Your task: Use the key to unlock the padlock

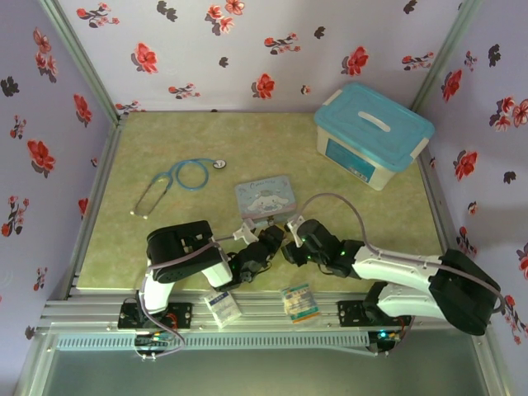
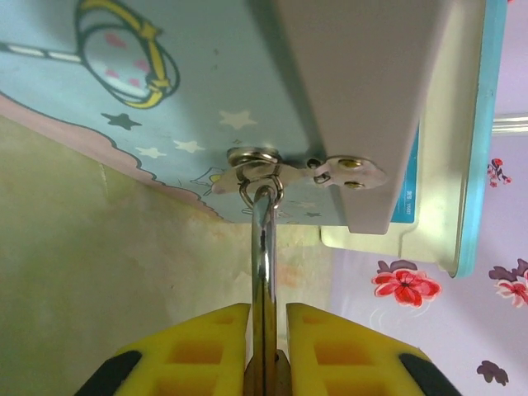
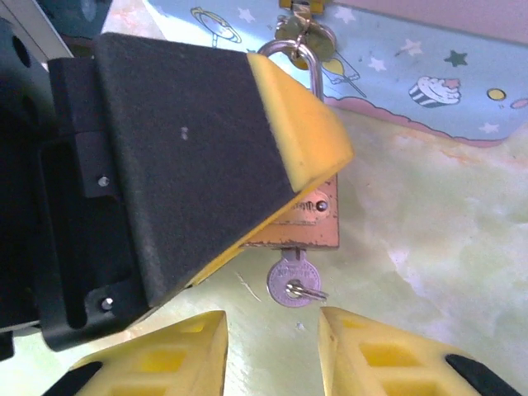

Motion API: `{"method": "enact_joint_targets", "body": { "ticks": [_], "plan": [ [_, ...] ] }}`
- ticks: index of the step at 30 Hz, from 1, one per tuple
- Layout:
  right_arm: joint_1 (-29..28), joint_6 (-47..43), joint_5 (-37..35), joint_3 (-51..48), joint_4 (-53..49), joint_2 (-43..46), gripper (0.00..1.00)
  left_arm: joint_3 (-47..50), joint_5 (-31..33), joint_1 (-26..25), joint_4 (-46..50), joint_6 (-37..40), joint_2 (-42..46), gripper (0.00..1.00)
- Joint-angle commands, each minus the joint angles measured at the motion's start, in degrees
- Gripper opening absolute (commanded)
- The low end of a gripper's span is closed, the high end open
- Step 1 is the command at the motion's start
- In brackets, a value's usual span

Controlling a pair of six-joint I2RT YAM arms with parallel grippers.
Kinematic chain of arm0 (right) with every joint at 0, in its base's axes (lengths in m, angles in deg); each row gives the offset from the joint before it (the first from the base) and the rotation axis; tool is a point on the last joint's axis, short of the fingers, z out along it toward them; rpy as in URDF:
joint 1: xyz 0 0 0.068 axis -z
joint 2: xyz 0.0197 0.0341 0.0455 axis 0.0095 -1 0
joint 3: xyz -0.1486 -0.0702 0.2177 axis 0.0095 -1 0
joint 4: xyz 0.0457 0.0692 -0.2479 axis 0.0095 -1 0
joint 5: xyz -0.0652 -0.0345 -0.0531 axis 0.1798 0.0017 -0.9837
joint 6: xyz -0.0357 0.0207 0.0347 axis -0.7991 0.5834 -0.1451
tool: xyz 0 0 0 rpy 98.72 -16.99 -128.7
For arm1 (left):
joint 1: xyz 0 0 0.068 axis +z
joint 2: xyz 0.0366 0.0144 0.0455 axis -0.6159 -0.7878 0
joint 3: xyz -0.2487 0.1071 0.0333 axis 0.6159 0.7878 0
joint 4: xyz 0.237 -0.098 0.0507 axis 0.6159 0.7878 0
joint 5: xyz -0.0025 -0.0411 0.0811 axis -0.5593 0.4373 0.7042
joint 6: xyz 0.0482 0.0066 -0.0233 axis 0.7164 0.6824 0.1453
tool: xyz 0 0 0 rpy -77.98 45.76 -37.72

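My left hand (image 2: 266,351) clamps the padlock (image 3: 313,221), steadying it on the hasp at the tin's (image 3: 412,74) near edge. The key (image 3: 290,280) sits in its keyhole. My right hand (image 3: 272,351) waits spread apart just beside it, ready to pinch.

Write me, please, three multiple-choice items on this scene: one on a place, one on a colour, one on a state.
1. Where is the key? A in a cup; B in the bottom of the padlock; C on a shelf.
2. What colour is the storage box's lid? A red; B yellow; C teal.
3. How is the right gripper? A open; B shut on the key; C shut on the padlock.

Answers: 1 B, the key's head hangs below the brass body. 2 C, the top view shows it teal. 3 A, its fingers stand apart, short of the key.
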Motion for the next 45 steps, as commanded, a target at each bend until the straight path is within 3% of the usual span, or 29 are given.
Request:
{"method": "enact_joint_targets", "body": {
  "ticks": [1,13,19,28,35,40,45],
  "plan": [
    [-1.0,-3.5,-2.3,2.0,1.7,-2.4,0.33,0.0,-0.6,-0.7,-2.4,0.1,2.2,0.0],
    [-2.5,-2.3,-4.4,0.2,8.7,-2.0,0.17,-0.7,-1.4,-1.1,-2.5,-1.0,1.0,0.0],
    [2.7,6.8,7.7,-5.0,17.5,-0.4,0.1,0.5,-1.5,-1.0,-2.5,0.3,2.8,0.0],
    [5.3,10.8,13.7,-7.9,20.1,3.1,0.11,1.1,-1.7,-1.0,-2.5,0.4,2.2,0.0],
    [11.1,17.7,21.7,-11.2,26.9,2.6,0.1,1.6,-2.1,-1.0,-2.5,0.7,2.9,0.0],
    [15.5,19.7,23.3,-11.7,22.0,5.5,0.11,2.3,-1.7,-1.0,-2.5,1.1,3.6,0.0],
    [17.0,19.0,21.9,-11.4,15.6,7.5,0.2,1.9,-1.8,-1.0,-2.5,1.1,3.4,0.0]
  ]
}}
